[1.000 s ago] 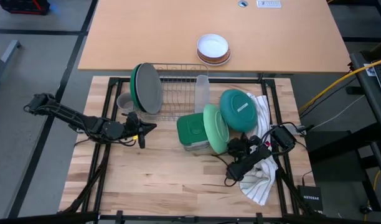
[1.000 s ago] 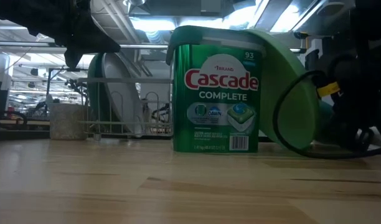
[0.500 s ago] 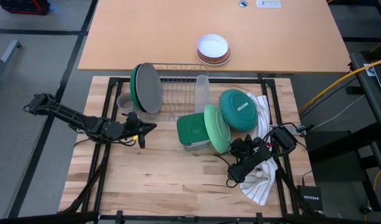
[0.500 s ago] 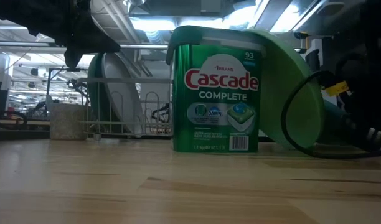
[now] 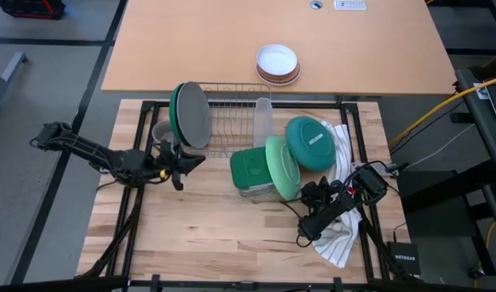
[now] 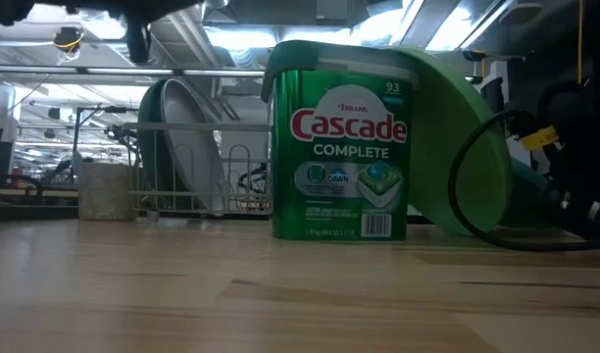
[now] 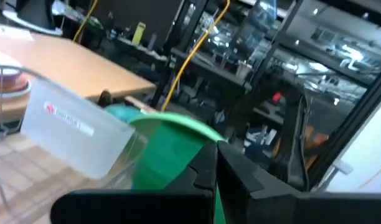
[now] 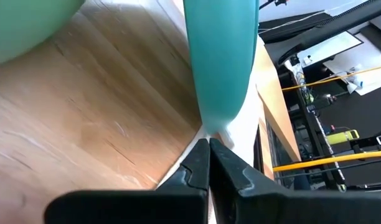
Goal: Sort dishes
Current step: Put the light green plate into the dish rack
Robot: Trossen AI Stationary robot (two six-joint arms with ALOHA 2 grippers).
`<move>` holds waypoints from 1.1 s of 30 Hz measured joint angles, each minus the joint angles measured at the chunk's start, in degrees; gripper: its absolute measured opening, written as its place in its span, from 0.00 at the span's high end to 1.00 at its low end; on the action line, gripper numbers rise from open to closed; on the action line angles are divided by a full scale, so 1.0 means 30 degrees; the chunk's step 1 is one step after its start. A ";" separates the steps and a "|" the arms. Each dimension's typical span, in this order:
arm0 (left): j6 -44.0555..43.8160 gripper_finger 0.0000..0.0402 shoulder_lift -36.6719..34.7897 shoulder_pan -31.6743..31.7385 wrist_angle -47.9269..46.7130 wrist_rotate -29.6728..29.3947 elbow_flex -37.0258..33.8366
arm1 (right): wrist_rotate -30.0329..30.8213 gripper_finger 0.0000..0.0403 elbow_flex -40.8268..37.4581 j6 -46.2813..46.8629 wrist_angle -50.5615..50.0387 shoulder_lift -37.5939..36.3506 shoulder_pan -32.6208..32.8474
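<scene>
dark green plate (image 5: pixel 177 113): standing on edge in the wire rack (image 5: pixel 232 122), just past the left end effector (image 5: pixel 179 162), right behind the grey one.
grey plate (image 5: pixel 194 116): also upright in the rack, face against the dark green plate; it's the dish closest to the left end effector's tip.
grey mug (image 5: pixel 162 132): sits on the bench (image 5: pixel 199 227) at the rack's outer corner, right beside the left end effector. In the low view it's the speckled cup (image 6: pixel 104 190).
light green plate (image 5: pixel 282 167): leaning tilted against the green Cascade tub (image 5: pixel 250 171), between the two end effectors, a bit nearer the right one.
teal plate (image 5: pixel 311 143): propped up just behind the light green plate, its lower edge on the striped towel (image 5: pixel 337 235). The right wrist view shows its rim (image 8: pixel 220 62) directly ahead of the fingers.
left end effector: fingers fully closed, nothing held, hovering above the bench and pointing toward the tub.
right end effector (image 5: pixel 311 193): fingers pressed together too, empty, low over the bench at the towel's edge, close below the teal and light green plates.
clear container (image 5: pixel 263 122): upright at the rack's end, next to the tub.
white bowl (image 5: pixel 277 62): on the far tan table, stacked on brown-rimmed ones, well away from both end effectors.
</scene>
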 joint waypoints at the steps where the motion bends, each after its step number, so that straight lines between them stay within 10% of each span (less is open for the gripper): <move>1: 0.0208 1.00 0.0000 0.0187 0.0000 0.0206 0.0246 | 0.0048 1.00 0.0000 0.0000 0.0007 0.0000 0.0000; 16: 0.7640 1.00 0.3912 0.3208 -0.1006 0.6521 0.5229 | 0.0274 1.00 0.0000 0.0000 0.0007 0.0000 0.0000; 25: 1.7789 1.00 0.9128 0.3325 -0.0641 0.6595 0.7165 | 0.0325 1.00 0.0007 -0.0007 0.0007 0.0000 0.0000; 33: 2.0037 1.00 1.3115 0.3582 -0.0685 0.6384 0.9798 | 0.0361 1.00 0.0007 -0.0007 0.0008 -0.0007 0.0000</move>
